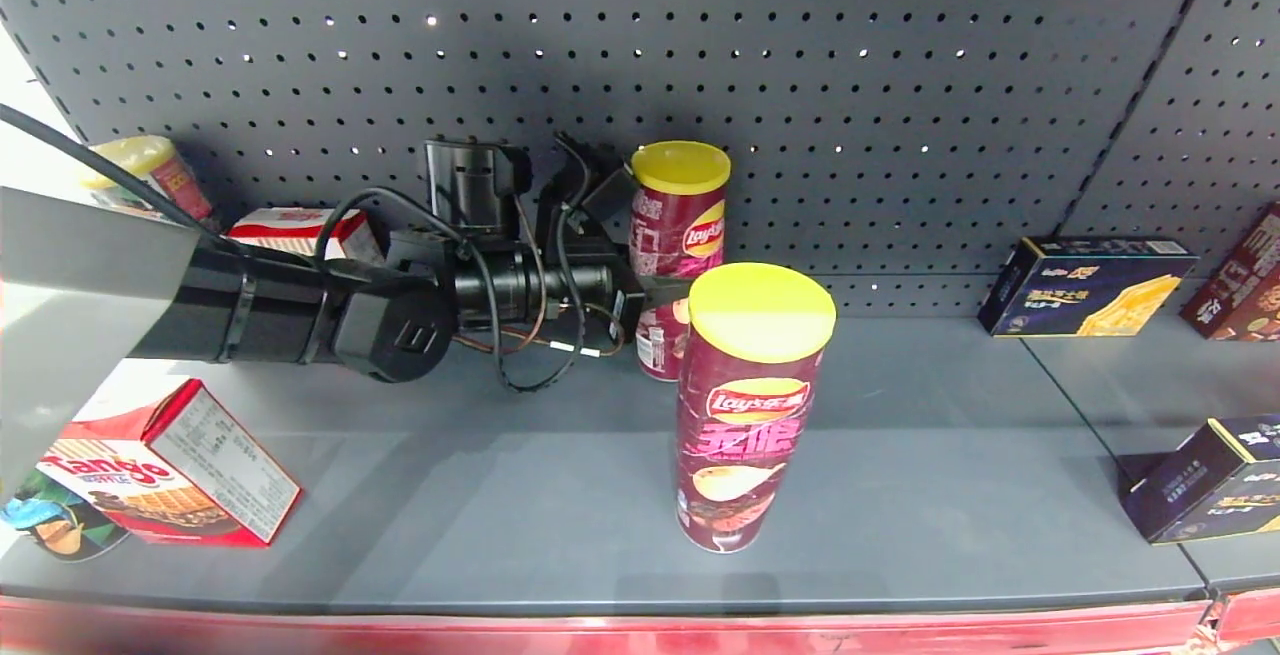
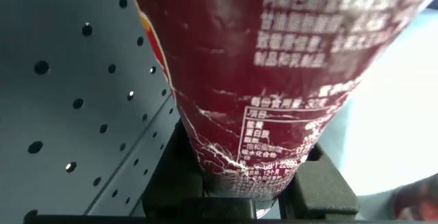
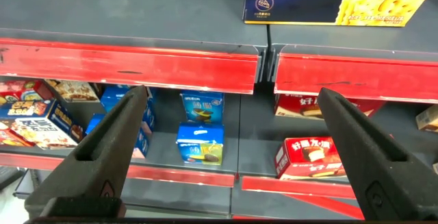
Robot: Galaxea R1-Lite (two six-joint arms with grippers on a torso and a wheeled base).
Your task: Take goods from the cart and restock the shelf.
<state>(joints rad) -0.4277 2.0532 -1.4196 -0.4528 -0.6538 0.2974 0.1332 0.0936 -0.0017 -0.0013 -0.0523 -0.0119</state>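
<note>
Front can (image 1: 752, 405), head view: tall maroon crisp tube with a yellow lid, upright on the grey shelf (image 1: 450, 525) near its front edge; just behind it and slightly to the robot's left stands the rear can (image 1: 690, 225), same sort, upright and close to the pegboard (image 1: 850, 65); left pincer (image 1: 650, 240) pinches the rear can at mid-height from the side, arm lying level across the shelf; whether the base rests on the shelf or hangs just above it, cannot tell; red wafer box (image 1: 170, 480) well apart at the robot's left, dark blue box (image 1: 1085, 285) well apart at the right. Left wrist view: rear can (image 2: 267, 94) wedged between the black fingers (image 2: 321, 193); glossy maroon wall with small white print, sheen scuffed low down; pegboard beside it. Right wrist view: right pincer (image 3: 236, 162) spread wide, holding nothing, facing the red-edged lower shelves (image 3: 130, 63) with blue boxes (image 3: 200, 142). Judgement: step in hand is setting the rear can down at the back of the shelf; to do it well, confirm the base is flat before loosening; open both fingers evenly so the tube is not nudged; then draw the arm back along its own line, keeping the near finger off the front can, which is tall, narrow and likely to topple at a light knock; wall looks rigid and smooth, so a moderate pinch should suffice.
</note>
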